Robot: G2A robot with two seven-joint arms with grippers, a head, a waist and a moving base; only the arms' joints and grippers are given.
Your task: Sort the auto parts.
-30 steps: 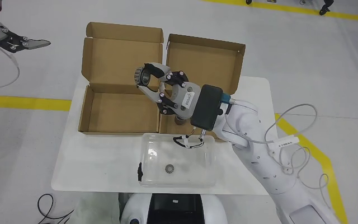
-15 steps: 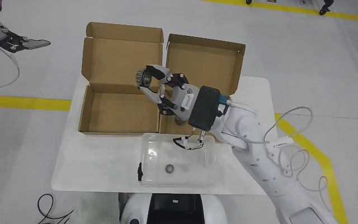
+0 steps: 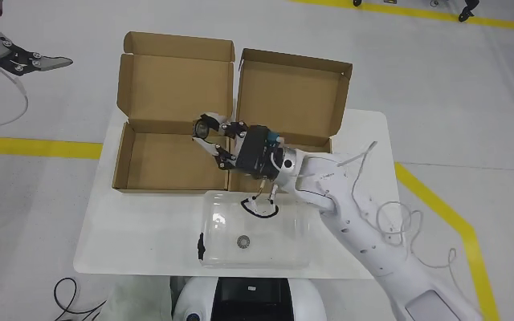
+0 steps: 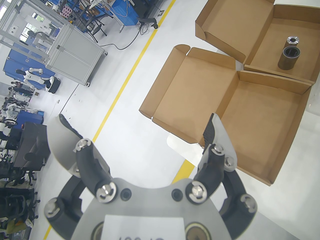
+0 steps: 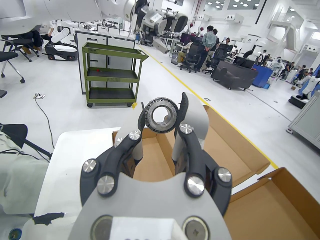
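Observation:
My right gripper is shut on a steel roller bearing, held over the back edge of the left cardboard box. In the right wrist view the bearing sits clamped between the two fingertips, its bore facing the camera. The left box is empty. The right box holds a dark sleeve and a smaller silver cylinder. My left gripper hangs open over the floor, off the table's left side, holding nothing.
A clear plastic bin stands at the table's front with a small bearing inside it. Both boxes have their lids standing open at the back. The white table has bare room at the front left.
The right gripper, still clamped on the bearing, has dropped lower and come slightly toward the table's front, now closer to the left box. The left arm has not moved.

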